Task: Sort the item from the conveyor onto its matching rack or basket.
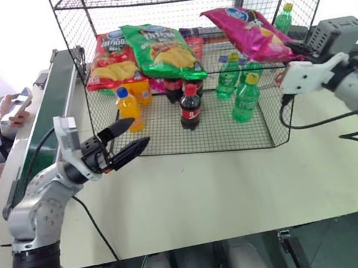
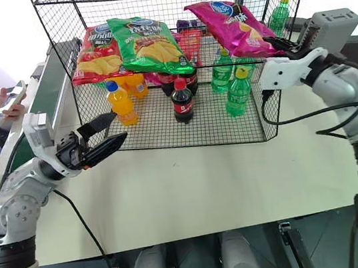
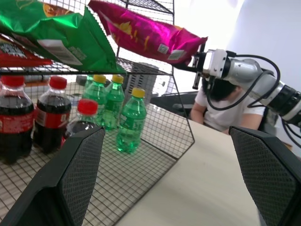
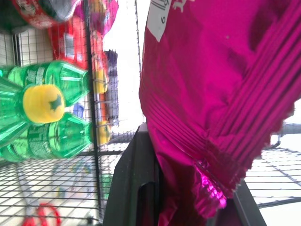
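Note:
The item, a magenta-pink chip bag point(image 1: 248, 32), reaches slantwise into the right end of the rack point(image 1: 82, 27), over its middle tier. My right gripper point(image 1: 291, 46) is shut on the bag's crimped lower seam point(image 4: 211, 188), just outside the rack's right side. My left gripper point(image 1: 135, 134) hangs open and empty over the table in front of the rack's left corner. The dark-green conveyor point(image 1: 47, 106) runs along the table's left edge, and no item is visible on it.
A red chip bag point(image 1: 109, 60) and a green chip bag point(image 1: 163, 49) lie on the same tier. On the rack's bottom grid stand an orange bottle point(image 1: 128, 108), cola bottles point(image 1: 189, 105) and green bottles point(image 1: 244, 97). A person's hands point(image 1: 13, 108) hold a phone beyond the conveyor.

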